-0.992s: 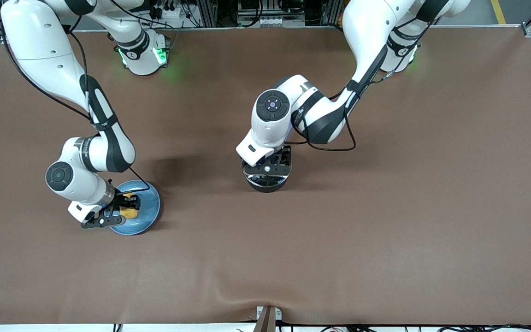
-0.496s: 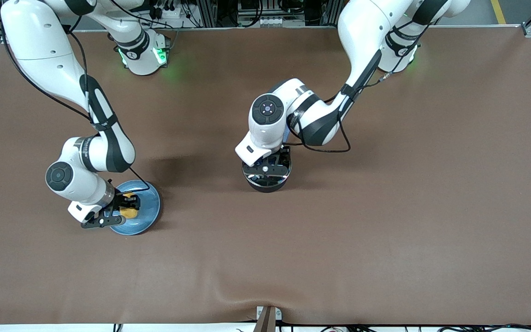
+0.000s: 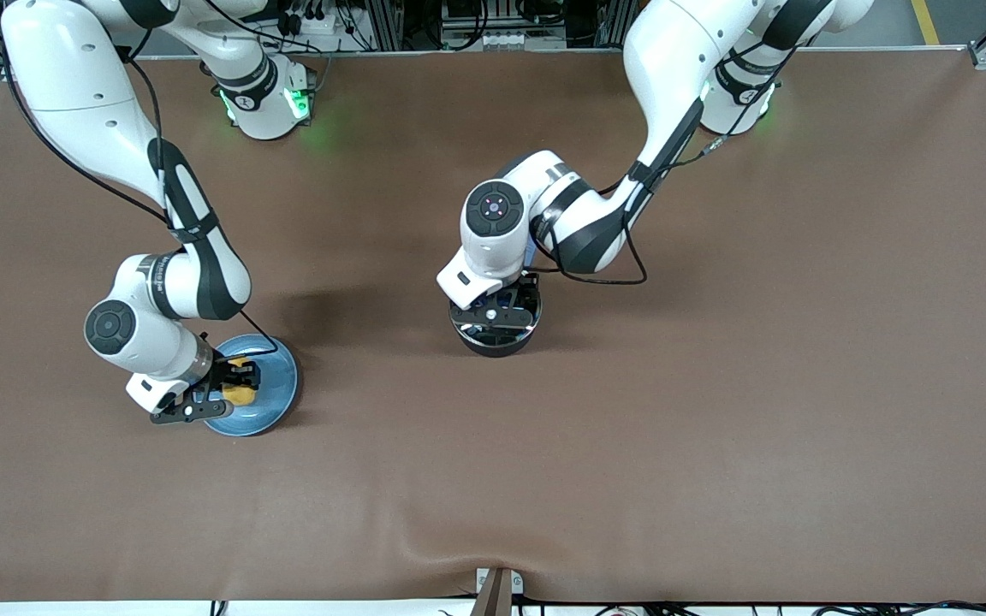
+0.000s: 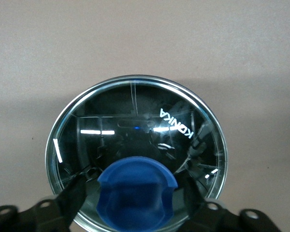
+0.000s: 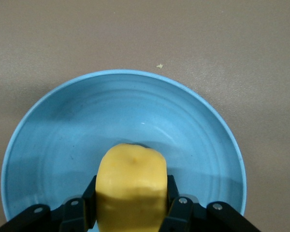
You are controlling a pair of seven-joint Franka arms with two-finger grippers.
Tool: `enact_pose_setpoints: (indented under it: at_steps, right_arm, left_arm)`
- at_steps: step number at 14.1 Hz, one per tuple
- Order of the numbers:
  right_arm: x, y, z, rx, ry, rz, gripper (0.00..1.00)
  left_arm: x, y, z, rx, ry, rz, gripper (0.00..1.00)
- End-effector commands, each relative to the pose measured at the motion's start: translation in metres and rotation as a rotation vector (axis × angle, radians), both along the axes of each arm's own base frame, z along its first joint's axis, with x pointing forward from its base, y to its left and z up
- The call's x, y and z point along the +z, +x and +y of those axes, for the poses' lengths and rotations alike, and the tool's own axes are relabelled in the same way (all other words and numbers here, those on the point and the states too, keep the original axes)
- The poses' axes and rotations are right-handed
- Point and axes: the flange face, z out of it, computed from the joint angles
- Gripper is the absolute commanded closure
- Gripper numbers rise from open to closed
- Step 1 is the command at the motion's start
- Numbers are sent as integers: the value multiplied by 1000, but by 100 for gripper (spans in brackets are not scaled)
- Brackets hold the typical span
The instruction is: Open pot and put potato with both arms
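Narrowing around lid knob (image 4: 136, 193), left hand (image 3: 497, 306) not yet gripping; right hand (image 3: 232, 389) unchanged, clamped on potato (image 5: 131, 188).

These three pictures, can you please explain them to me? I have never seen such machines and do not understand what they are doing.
Two white robot arms work at a brown table. The large picture looks down from a high camera facing them; the two small ones come from cameras on the arms' wrists. The right gripper is shut on a yellow potato that lies in a light-blue plate. The left gripper is down over a black pot near the table's middle, its fingers on either side of the blue knob of the glass lid, which is on the pot.
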Motion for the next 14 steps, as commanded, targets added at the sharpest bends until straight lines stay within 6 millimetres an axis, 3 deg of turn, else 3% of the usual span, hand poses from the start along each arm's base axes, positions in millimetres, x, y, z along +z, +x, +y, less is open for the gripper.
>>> enact_pose_setpoints:
  at_steps: [1, 3, 4, 7, 9, 10, 14]
  right_arm:
    - [5, -2, -2, -15, 11, 2, 90]
    - [5, -2, -2, -15, 11, 2, 90]
    - [5, -2, -2, -14, 10, 2, 90]
    - [5, -2, -2, -14, 11, 3, 90]
    - [8, -1, -2, -8, 11, -1, 91]
    - [13, -1, -2, -3, 11, -3, 91]
    - [90, 3, 0, 14, 12, -31, 94]
  left_arm:
    - [1, -1, -3, -41, 15, -19, 51]
    - [6, -3, -5, -36, 12, -22, 93]
    - [9, -3, -4, -35, 14, -22, 100]
    - [30, -5, -2, -37, 22, -19, 100]
    - [54, -2, 6, -33, 25, -23, 100]
    - [77, 0, 14, -30, 25, -30, 100]
    - [168, 32, 88, -9, 29, -34, 100]
